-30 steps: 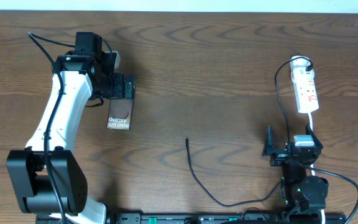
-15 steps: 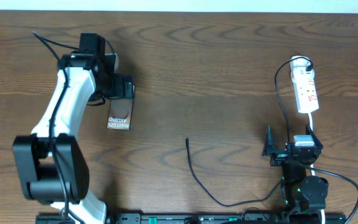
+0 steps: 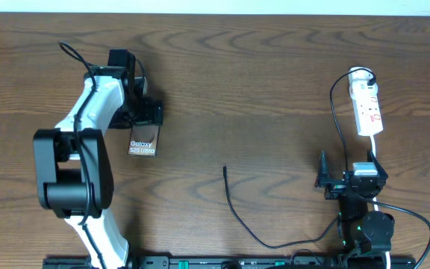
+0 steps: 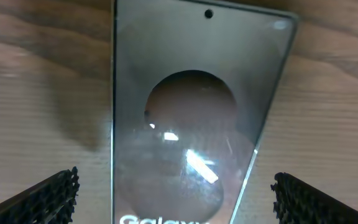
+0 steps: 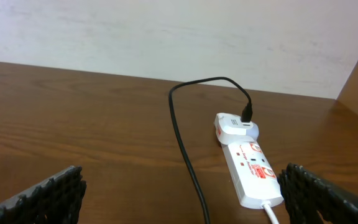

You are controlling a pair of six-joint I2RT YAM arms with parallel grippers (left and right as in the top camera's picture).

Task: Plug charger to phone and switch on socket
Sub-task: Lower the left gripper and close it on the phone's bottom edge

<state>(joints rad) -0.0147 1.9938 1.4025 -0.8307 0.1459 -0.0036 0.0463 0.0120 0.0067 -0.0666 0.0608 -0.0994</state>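
Observation:
The phone (image 3: 142, 141) lies flat on the table at the left, its brown face and white text up. My left gripper (image 3: 146, 113) hangs open over the phone's far end. In the left wrist view the phone (image 4: 191, 124) fills the space between the open fingers (image 4: 45, 199), and nothing is gripped. The charger's black cable (image 3: 234, 209) lies loose mid-table with its tip (image 3: 225, 169) free. It runs to a white adapter (image 5: 232, 126) in the socket (image 3: 367, 104), which lies at the right. My right gripper (image 3: 349, 173) rests open near the front edge, facing the socket (image 5: 250, 168).
The socket's white cord (image 5: 271, 211) trails toward the right arm's base. A pale wall (image 5: 166, 31) rises behind the table's far edge. Bare wood (image 3: 260, 90) lies between the phone and the socket.
The left arm's elbow and shoulder have swung right and upward, and its gripper has shifted slightly toward the phone. The phone, the cable and the right arm have not moved.

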